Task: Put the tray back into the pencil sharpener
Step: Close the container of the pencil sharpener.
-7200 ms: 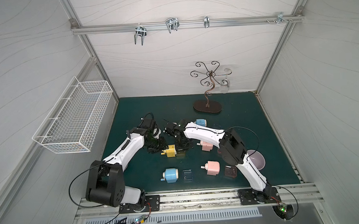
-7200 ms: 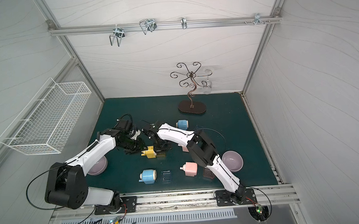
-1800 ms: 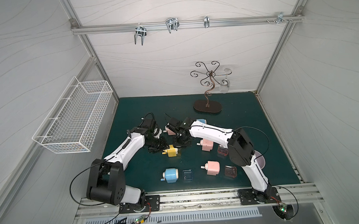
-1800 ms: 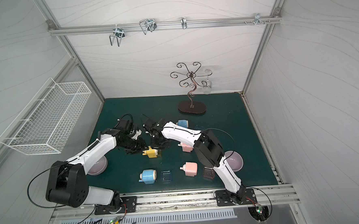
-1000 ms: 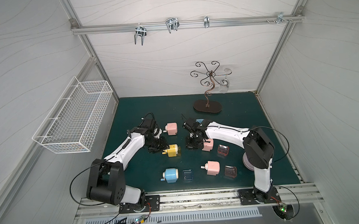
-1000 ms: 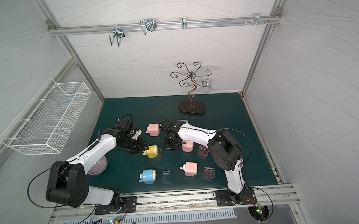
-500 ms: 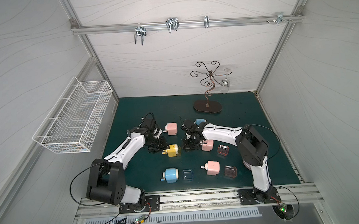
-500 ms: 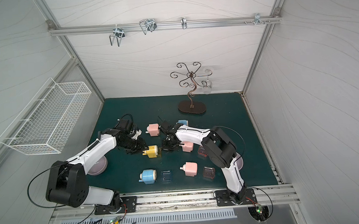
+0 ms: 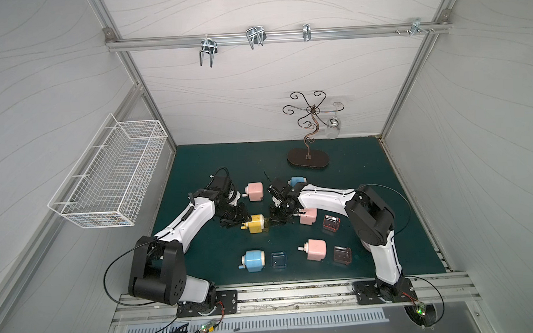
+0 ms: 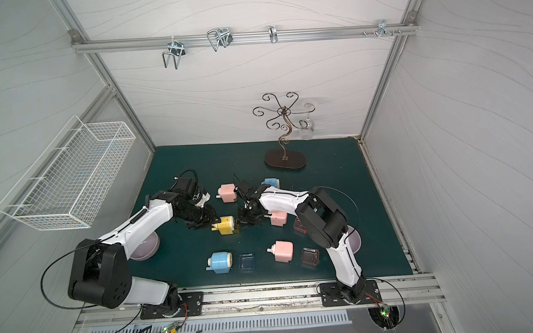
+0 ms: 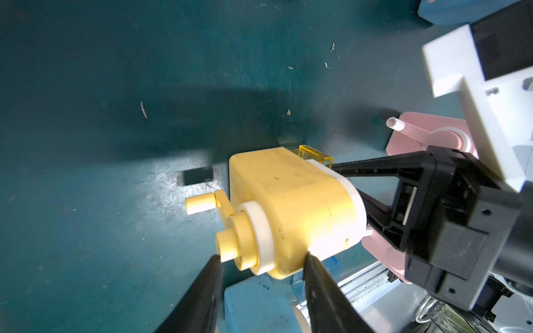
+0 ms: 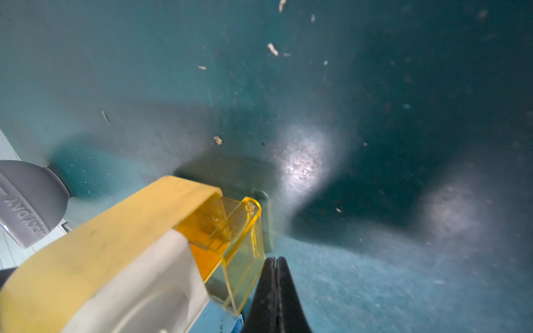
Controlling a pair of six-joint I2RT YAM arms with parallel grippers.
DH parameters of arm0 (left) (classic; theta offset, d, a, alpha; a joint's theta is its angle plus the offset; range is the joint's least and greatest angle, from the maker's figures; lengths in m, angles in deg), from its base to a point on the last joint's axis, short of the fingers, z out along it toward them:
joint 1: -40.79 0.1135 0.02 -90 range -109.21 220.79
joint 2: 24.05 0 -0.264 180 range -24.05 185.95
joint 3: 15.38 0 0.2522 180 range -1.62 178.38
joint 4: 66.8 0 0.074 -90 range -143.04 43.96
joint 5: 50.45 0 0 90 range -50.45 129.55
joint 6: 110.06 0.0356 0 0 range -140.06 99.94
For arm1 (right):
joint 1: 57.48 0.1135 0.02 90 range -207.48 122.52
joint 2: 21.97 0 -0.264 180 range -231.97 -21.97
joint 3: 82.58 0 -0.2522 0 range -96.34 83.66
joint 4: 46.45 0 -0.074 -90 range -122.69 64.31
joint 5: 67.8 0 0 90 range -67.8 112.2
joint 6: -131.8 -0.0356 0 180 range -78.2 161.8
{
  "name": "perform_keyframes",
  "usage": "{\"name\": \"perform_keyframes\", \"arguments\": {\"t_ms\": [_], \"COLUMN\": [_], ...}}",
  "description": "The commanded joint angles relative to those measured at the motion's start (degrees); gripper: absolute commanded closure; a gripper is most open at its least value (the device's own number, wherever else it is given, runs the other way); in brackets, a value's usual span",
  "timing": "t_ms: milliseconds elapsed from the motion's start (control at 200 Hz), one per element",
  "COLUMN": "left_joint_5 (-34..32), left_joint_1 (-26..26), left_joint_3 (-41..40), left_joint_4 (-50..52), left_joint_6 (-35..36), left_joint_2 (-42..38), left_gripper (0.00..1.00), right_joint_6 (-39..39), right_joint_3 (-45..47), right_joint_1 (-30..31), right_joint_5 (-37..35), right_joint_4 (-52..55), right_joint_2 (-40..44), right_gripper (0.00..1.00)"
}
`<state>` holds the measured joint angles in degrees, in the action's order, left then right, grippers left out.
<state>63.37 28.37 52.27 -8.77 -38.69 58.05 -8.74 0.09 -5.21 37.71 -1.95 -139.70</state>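
The tray (image 12: 239, 230) sits partly in the pencil sharpener (image 9: 255, 225), at its three o'clock end; left pincer (image 11: 262, 257) at nine, right pincer (image 12: 275, 261) at three.

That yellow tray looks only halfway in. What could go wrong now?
The yellow tray juts from the yellow sharpener. The shut right gripper has narrow tips right beside it, and they might slip off its edge when pushing. The left gripper pinches only the crank end, so the sharpener might pivot.
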Motion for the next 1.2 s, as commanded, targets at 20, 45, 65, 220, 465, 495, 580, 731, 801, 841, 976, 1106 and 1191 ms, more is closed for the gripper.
{"name": "perform_keyframes", "arguments": {"t_ms": [20, 45, 65, 220, 465, 495, 580, 731, 801, 841, 976, 1106, 1191], "left_joint_5": [-3.95, -3.95, -3.94, -3.86, -3.86, -3.86, -3.86, -3.84, -3.85, -3.93, -3.91, -3.86, -3.87], "left_joint_1": [-0.23, -0.24, -0.23, -0.27, -0.23, -0.26, -0.24, -0.23, -0.25, -0.23, -0.23, -0.27, -0.23], "left_joint_3": [-0.89, -0.89, -0.89, -0.76, -0.89, -0.97, -1.07, -0.97, -0.97, -1.05, -1.07, -1.08, -1.07], "left_joint_4": [1.97, 2.0, 2.01, 1.96, 1.97, 1.96, 1.95, 1.96, 1.96, 1.96, 2.08, 1.96, 1.95], "left_joint_6": [0.96, 0.9, 0.95, 0.96, 0.96, 0.97, 0.97, 0.92, 0.88, 0.88, 0.84, 0.8, 0.79], "left_joint_2": [2.45, 2.52, 2.51, 2.66, 2.64, 2.63, 2.74, 2.87, 2.87, 2.86, 2.93, 2.92, 3.03], "left_gripper": [0.51, 0.51, 0.51, 0.51, 0.51, 0.51, 0.51, 0.51, 0.51, 0.51, 0.51, 0.51, 0.51], "right_joint_6": [0.09, 0.08, 0.09, 0.09, 0.18, 0.18, 0.18, -0.24, -0.35, -0.4, -0.74, -1.3, -1.75], "right_joint_3": [-1.9, -2.02, -1.96, -2.59, -4.18, -4.39, -4.83, -5.35, -5.67, -5.9, -6.2, -6.39, -6.72], "right_joint_1": [0.11, 0.19, 0.2, 0.76, 1.39, 1.5, 1.78, 2.3, 2.54, 2.65, 3.01, 3.26, 3.69], "right_joint_5": [0.92, 0.99, 1.01, 1.61, 2.51, 2.62, 2.77, 3.31, 3.58, 3.72, 4.07, 4.69, 5.21], "right_joint_4": [-0.68, -0.8, -0.86, -1.14, -1.0, -1.0, -0.99, -1.38, -1.47, -1.58, -1.91, -2.57, -3.15], "right_joint_2": [-0.92, -0.96, -0.92, -1.12, -2.14, -2.11, -2.15, -2.48, -2.75, -2.96, -3.27, -3.4, -3.56], "right_gripper": [1.0, 1.0, 1.0, 1.0, 1.0, 1.0, 1.0, 1.0, 1.0, 1.0, 1.0, 1.0, 1.0]}}
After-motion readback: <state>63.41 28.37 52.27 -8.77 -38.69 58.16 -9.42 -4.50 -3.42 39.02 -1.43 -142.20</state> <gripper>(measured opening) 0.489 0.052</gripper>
